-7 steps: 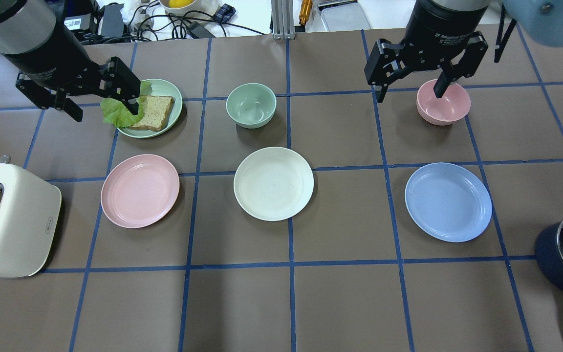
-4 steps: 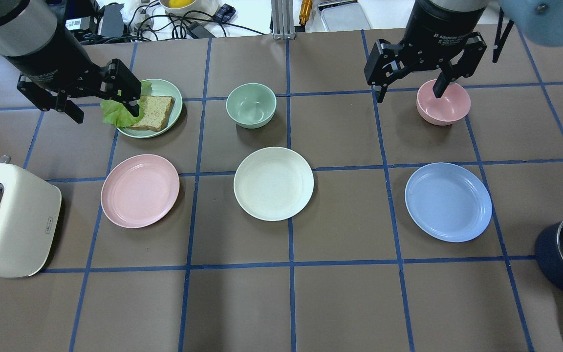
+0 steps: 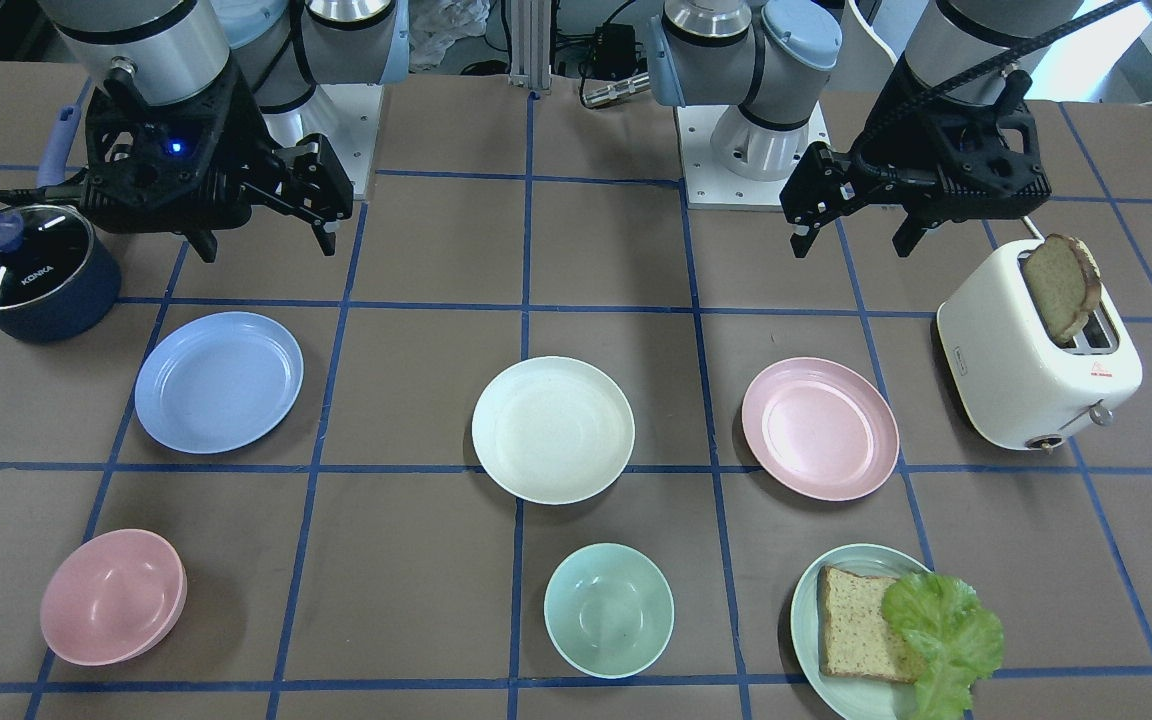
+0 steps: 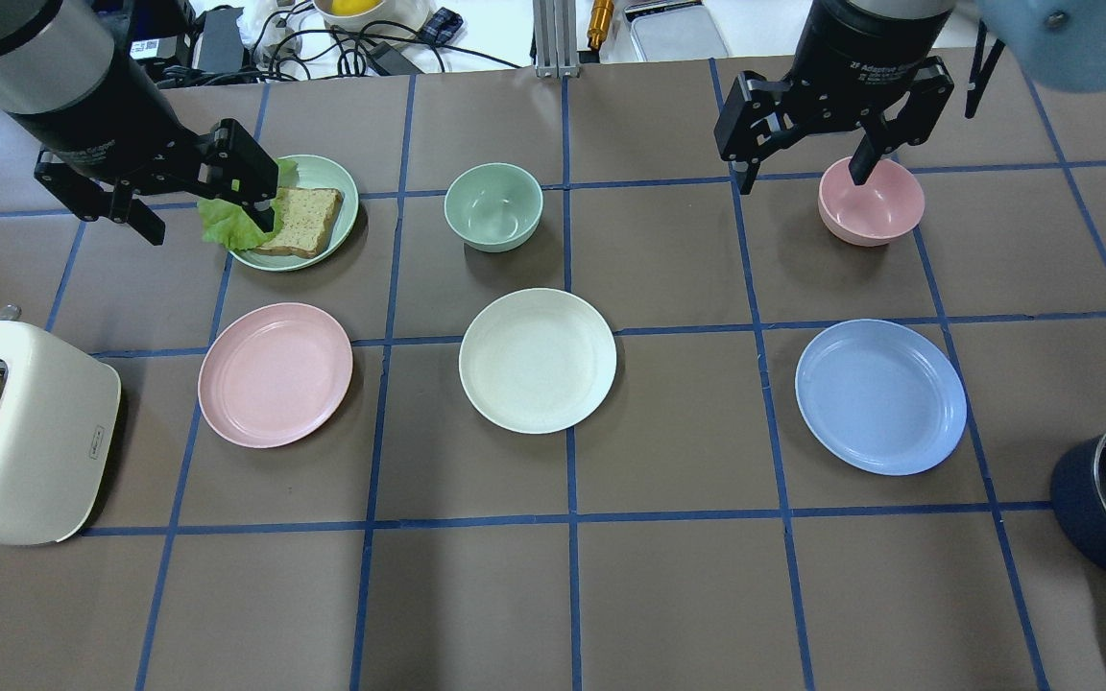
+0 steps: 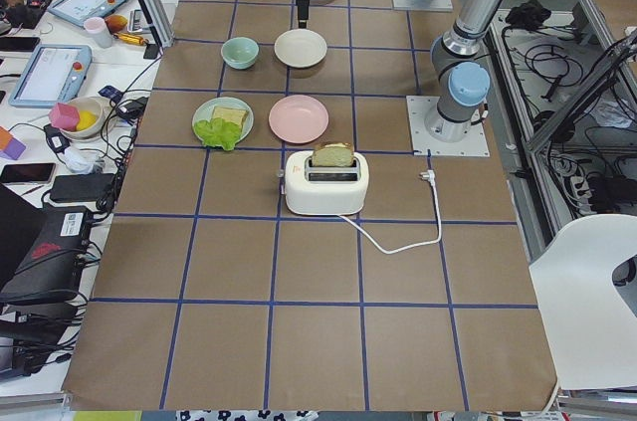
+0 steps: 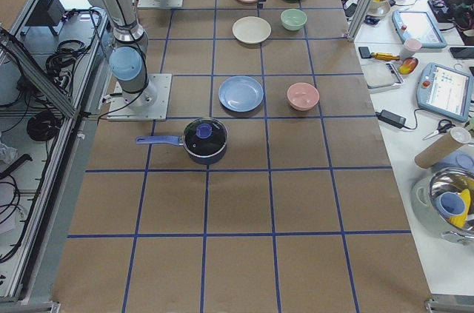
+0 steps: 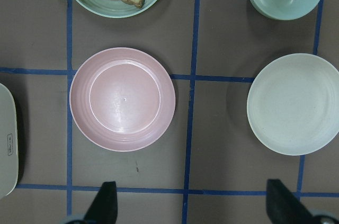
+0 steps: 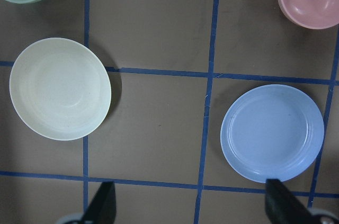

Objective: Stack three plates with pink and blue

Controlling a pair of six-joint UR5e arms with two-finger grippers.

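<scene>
- Plates of the task: pink plate (image 4: 276, 374), cream plate (image 4: 538, 360) and blue plate (image 4: 880, 396) lie flat in one row on the table (image 4: 668, 595), well apart and unstacked, the cream one between the other two
- End effectors: left gripper (image 4: 207, 221) hangs above the table on the pink plate's side, jaws spread wide and empty; right gripper (image 4: 801, 180) hangs on the blue plate's side, likewise wide and empty
- Other items: green plate (image 4: 327, 173) with bread and lettuce, mint bowl (image 4: 493, 206), pink bowl (image 4: 872, 202), toaster (image 4: 30, 432), pot (image 4: 1105, 499)
</scene>
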